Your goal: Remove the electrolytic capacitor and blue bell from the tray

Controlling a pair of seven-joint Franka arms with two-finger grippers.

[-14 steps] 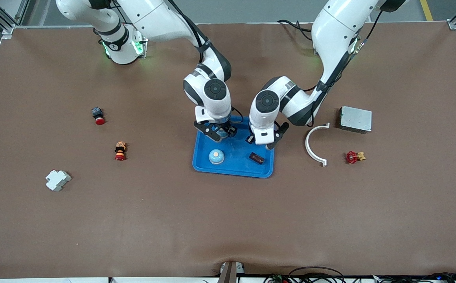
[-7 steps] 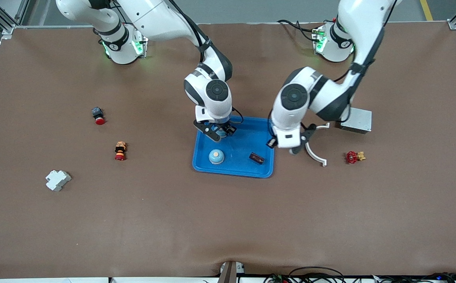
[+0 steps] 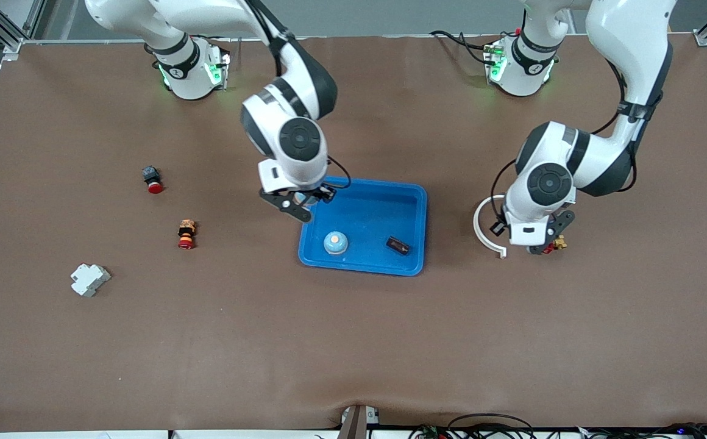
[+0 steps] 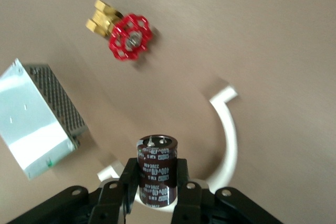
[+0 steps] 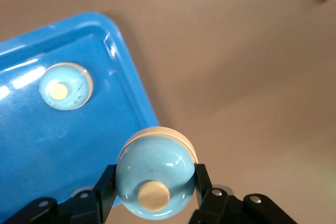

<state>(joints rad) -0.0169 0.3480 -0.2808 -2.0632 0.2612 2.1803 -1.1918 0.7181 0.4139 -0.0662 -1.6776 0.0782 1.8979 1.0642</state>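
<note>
My left gripper (image 3: 530, 239) (image 4: 156, 176) is up over the table beside a white curved piece, shut on a dark brown capacitor (image 4: 156, 167) held on its side. My right gripper (image 3: 297, 205) (image 5: 155, 183) hangs over the edge of the blue tray (image 3: 373, 207) (image 5: 37, 156) at the right arm's end, shut on a light blue bell (image 5: 156, 173). Inside the tray lie a second light blue bell (image 3: 335, 242) (image 5: 65, 86) and a second dark capacitor (image 3: 398, 245) on its side.
The white curved piece (image 3: 483, 228) (image 4: 227, 129), a red valve (image 3: 550, 246) (image 4: 130, 36) and a metal box (image 4: 37, 119) lie under the left arm. Toward the right arm's end are a red button (image 3: 153, 180), an orange-red part (image 3: 186, 235) and a white block (image 3: 89, 279).
Both arms rose with their loads. The left gripper swung out toward its own end, over the white curved piece. The right gripper shifted to the tray's edge.
</note>
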